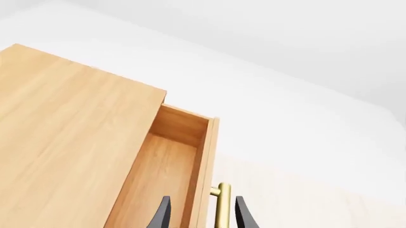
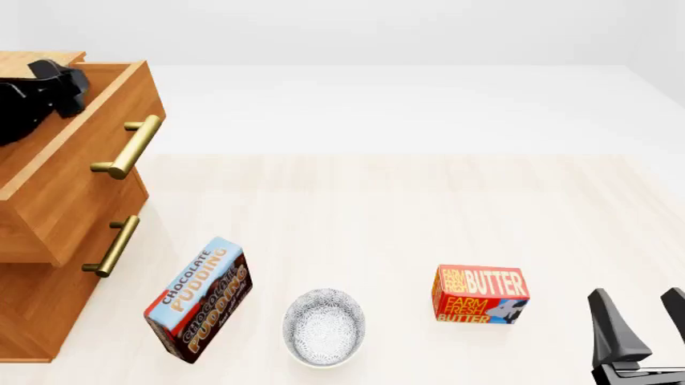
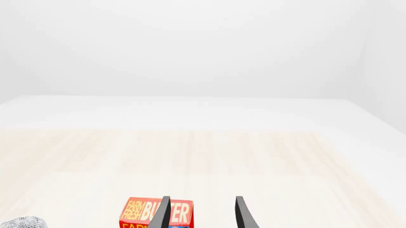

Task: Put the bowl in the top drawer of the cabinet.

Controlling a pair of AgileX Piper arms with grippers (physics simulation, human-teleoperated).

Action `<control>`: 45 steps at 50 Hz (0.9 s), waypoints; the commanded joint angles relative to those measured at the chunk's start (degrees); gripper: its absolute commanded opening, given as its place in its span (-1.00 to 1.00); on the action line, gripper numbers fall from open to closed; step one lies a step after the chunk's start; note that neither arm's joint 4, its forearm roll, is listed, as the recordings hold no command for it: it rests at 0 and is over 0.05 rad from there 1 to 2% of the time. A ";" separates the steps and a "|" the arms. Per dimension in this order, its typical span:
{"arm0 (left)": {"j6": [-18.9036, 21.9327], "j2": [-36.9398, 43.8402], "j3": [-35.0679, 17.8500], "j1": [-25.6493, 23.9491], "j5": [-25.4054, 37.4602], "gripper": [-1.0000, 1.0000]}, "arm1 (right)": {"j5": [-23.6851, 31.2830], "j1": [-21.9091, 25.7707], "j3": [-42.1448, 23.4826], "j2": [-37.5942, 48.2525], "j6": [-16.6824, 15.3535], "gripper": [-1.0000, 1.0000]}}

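Bowl (image 2: 323, 327) sits upright, mouth up, on our table (image 2: 428, 216) between the "CHOCOLATE PUDDING" box (image 2: 199, 299) and the "FARM FRESH BUTTER" box (image 2: 480, 294). We see the top drawer (image 2: 75, 160) pulled open. Left gripper (image 1: 200, 211) spread beside the handle (image 1: 222, 204); right gripper (image 2: 640, 319) spread, empty.

Pudding box (image 2: 199, 299): you can read "CHOCOLATE PUDDING" along its blue and brown faces, the words running slantwise.
Butter box (image 2: 480, 294): you can read "FARM FRESH BUTTER" in yellow on red; lower down "FARM FRESH BUTTER" repeats, partly readable.
Butter box, right wrist view (image 3: 142, 212): you see "FARM FRESH BUTTER", partly cut off.
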 commanded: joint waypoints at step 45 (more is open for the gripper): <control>-2.84 5.19 3.90 -6.55 -1.50 1.00 | 0.00 0.00 0.00 0.00 0.00 1.00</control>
